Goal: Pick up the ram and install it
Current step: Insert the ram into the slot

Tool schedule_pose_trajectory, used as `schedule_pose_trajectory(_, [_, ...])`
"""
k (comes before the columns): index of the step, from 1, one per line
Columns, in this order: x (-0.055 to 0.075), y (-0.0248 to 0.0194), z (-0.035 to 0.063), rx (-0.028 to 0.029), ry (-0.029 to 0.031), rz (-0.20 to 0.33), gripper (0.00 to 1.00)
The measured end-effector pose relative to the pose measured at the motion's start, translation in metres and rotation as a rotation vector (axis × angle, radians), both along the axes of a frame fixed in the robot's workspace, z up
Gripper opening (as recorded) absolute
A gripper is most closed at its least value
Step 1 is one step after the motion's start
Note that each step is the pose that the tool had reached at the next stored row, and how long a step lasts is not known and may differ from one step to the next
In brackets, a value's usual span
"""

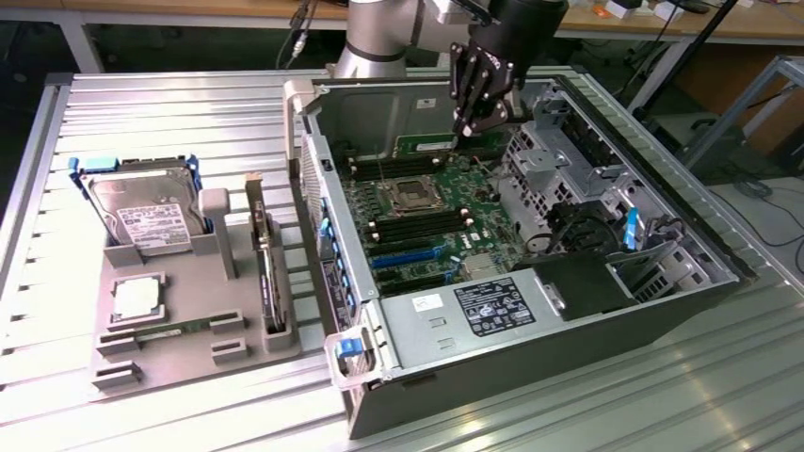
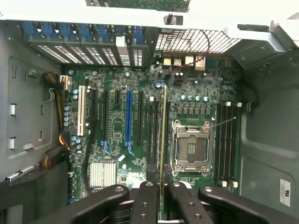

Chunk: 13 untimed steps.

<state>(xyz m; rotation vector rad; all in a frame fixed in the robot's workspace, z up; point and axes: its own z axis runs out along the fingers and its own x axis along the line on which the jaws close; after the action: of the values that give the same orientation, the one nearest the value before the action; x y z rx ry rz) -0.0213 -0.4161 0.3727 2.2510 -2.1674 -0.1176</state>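
My gripper [image 1: 477,122] hangs inside the open computer case [image 1: 653,282], above the far end of the motherboard [image 1: 434,221]. It is shut on the ram [image 1: 425,144], a thin green stick held on edge. In the wrist view the ram [image 2: 163,140] shows edge-on as a narrow line running out from between the black fingers [image 2: 145,203]. It hovers over the dark memory slots [image 2: 153,133] just beside the empty processor socket [image 2: 191,147]. More memory slots [image 2: 226,140] lie on the socket's other side.
On the exterior view's left a grey tray [image 1: 164,363] holds a hard drive [image 1: 145,212], a square silver processor chip [image 1: 136,297] and a long expansion card [image 1: 266,273]. Drive cages [image 1: 566,169] and the power supply [image 1: 503,306] crowd the case around the board.
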Motion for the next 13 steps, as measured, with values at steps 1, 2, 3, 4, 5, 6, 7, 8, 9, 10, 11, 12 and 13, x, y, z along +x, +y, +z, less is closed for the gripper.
schedule_pose_trajectory(1, [0.000,0.0000,0.0000,0.0001,0.0000,0.000,0.14])
schedule_pose_trajectory(2, [0.000,0.0001,-0.0001,-0.0001,-0.0001,0.000,0.14])
schedule_pose_trajectory(3, [0.000,0.0001,-0.0037,-0.0002,-0.0001,0.000,0.14])
schedule_pose_trajectory(4, [0.000,0.0001,-0.0065,-0.0004,0.0000,0.000,0.14])
schedule_pose_trajectory(5, [0.000,0.0001,-0.0116,-0.0004,0.0000,0.000,0.14])
schedule_pose_trajectory(6, [0.000,0.0000,-0.0144,-0.0005,0.0000,0.000,0.14])
schedule_pose_trajectory(7, [0.000,-0.0005,-0.0188,-0.0003,0.0000,0.000,0.14])
schedule_pose_trajectory(8, [0.000,-0.0008,-0.0208,-0.0004,0.0000,0.000,0.14])
schedule_pose_trajectory(9, [0.000,-0.0010,-0.0226,-0.0004,0.0000,0.000,0.14])
schedule_pose_trajectory(10, [0.000,-0.0014,-0.0243,-0.0005,0.0000,0.000,0.14])
schedule_pose_trajectory(11, [0.000,-0.0015,-0.0263,-0.0004,0.0000,0.000,0.14])
schedule_pose_trajectory(12, [0.000,-0.0016,-0.0282,-0.0004,0.0000,0.000,0.14])
schedule_pose_trajectory(13, [0.000,-0.0017,-0.0303,-0.0004,0.0000,0.000,0.14])
